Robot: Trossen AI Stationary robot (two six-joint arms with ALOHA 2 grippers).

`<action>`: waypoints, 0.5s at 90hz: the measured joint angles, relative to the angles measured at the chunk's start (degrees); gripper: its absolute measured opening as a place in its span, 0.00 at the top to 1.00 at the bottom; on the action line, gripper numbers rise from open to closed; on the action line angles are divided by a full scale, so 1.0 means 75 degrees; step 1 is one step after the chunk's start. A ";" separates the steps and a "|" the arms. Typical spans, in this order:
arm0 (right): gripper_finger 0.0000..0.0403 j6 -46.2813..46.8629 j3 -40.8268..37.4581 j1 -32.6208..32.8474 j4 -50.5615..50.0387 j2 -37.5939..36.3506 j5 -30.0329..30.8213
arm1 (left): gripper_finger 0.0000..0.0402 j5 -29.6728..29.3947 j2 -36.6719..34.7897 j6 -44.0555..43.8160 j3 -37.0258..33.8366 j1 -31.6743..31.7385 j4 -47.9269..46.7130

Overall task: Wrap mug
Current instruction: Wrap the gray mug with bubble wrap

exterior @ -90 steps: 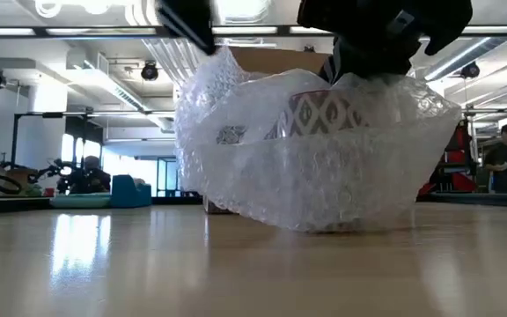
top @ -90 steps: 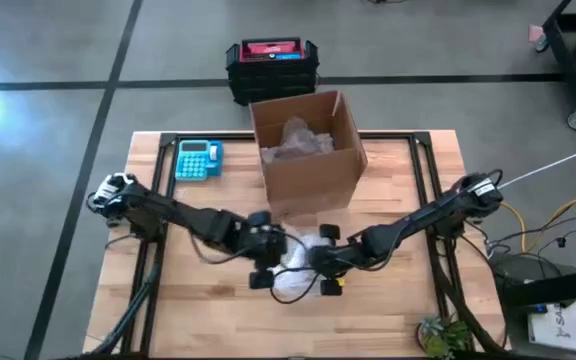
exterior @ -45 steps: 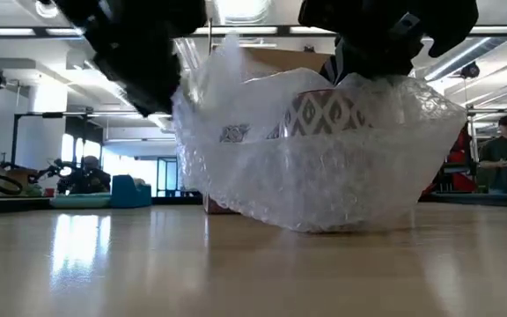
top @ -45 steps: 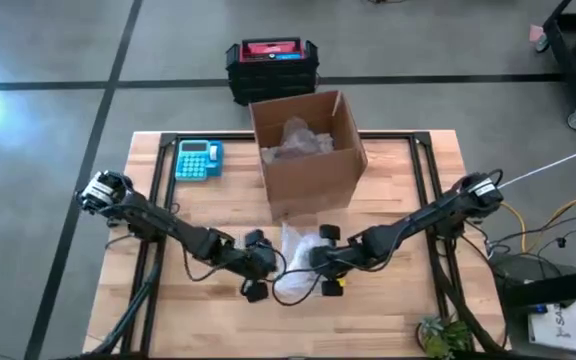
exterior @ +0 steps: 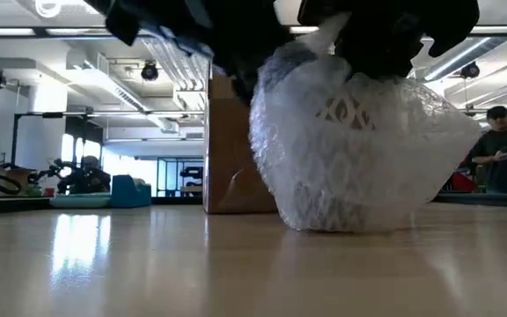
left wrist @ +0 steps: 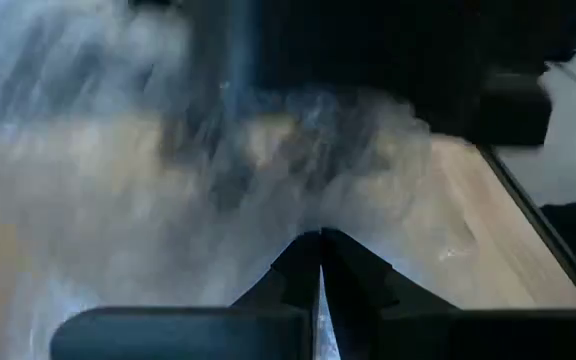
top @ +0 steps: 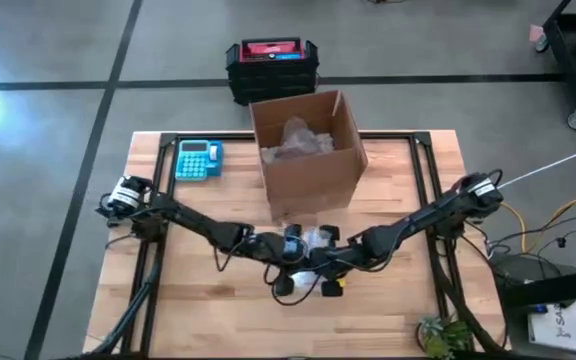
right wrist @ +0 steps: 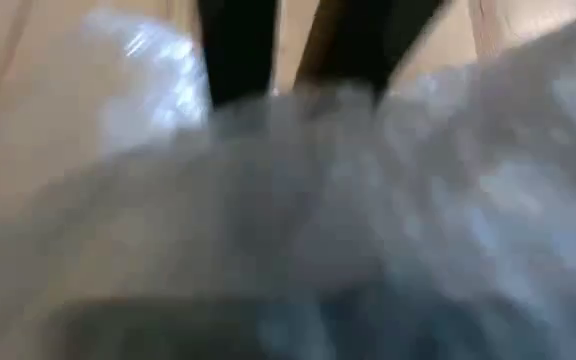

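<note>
A patterned mug point(exterior: 346, 110) stands on the table inside a sheet of bubble wrap point(exterior: 359, 167), which is gathered over it into a tall bundle point(top: 313, 243). My left gripper point(top: 292, 250) reaches in from the table's left and is shut on the wrap at the top of the bundle point(left wrist: 319, 245). My right gripper point(top: 326, 268) comes from the right and sits on top of the bundle point(exterior: 385, 35); the wrap fills its wrist view. The bundle's base rests on the table. My left gripper pinches an edge of the bubble wrap point(left wrist: 320, 300) between its two shut fingers, coming level from the table's left. The sheet runs from the fingers over the mug's top and is drawn up over the bundle's left side. One layer or several, I cannot tell.
An open cardboard box point(top: 306, 150) with wrap inside stands just behind the bundle. A blue calculator point(top: 198, 158) lies at the far left, and a black crate point(top: 273, 65) sits on the floor beyond. A plant point(top: 443, 335) is at the near right. People point(exterior: 500, 150) stand far off.
My left gripper drew back toward the table's left and near edge with the wrap's left flap, then swung right over the mug. The flap that spread out to the left is now folded over the mug, and the bundle is narrower. My right arm has kept still.
</note>
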 joint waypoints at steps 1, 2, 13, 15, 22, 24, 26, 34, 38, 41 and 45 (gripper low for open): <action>1.00 -0.0002 0.0004 0.0000 -0.0016 0.0000 -0.0004 | 1.00 0.0009 0.0025 0.0029 0.0024 0.0000 -0.0002; 1.00 -0.0004 0.0011 0.0000 -0.0039 0.0000 -0.0009 | 1.00 0.0019 0.0045 0.0055 0.0042 0.0000 -0.0003; 1.00 0.0037 0.0293 -0.0003 -0.0609 -0.0076 -0.0010 | 1.00 0.0082 0.0127 0.0135 0.0071 0.0004 -0.0051; 1.00 0.0066 0.0372 -0.0004 -0.0755 -0.0118 0.0006 | 1.00 0.0086 0.0127 0.0130 0.0037 0.0007 -0.0039; 1.00 0.0117 0.0729 -0.0006 -0.1325 -0.0263 0.0021 | 1.00 0.0086 0.0136 0.0078 -0.0101 0.0035 -0.0104; 1.00 0.0117 0.0866 -0.0008 -0.1521 -0.0291 0.0018 | 1.00 0.0085 0.0142 0.0072 -0.0134 0.0037 -0.0103; 1.00 0.0117 0.0991 -0.0009 -0.1733 -0.0334 0.0016 | 1.00 0.0078 0.0142 0.0055 -0.0163 0.0048 -0.0106; 1.00 0.0116 0.1543 -0.0006 -0.2613 -0.0385 -0.0009 | 1.00 -0.0056 0.0142 -0.0030 -0.0209 0.0082 -0.0098; 1.00 0.0066 0.1820 -0.0006 -0.2786 -0.0385 -0.0010 | 1.00 -0.0073 0.0142 -0.0046 -0.0216 0.0082 -0.0107; 1.00 -0.0017 0.1980 -0.0006 -0.2867 -0.0385 0.0001 | 1.00 -0.0107 0.0142 -0.0069 -0.0216 0.0079 -0.0105; 1.00 -0.0113 0.2128 -0.0006 -0.2847 -0.0396 0.0029 | 1.00 -0.0143 0.0142 -0.0109 -0.0217 0.0079 -0.0100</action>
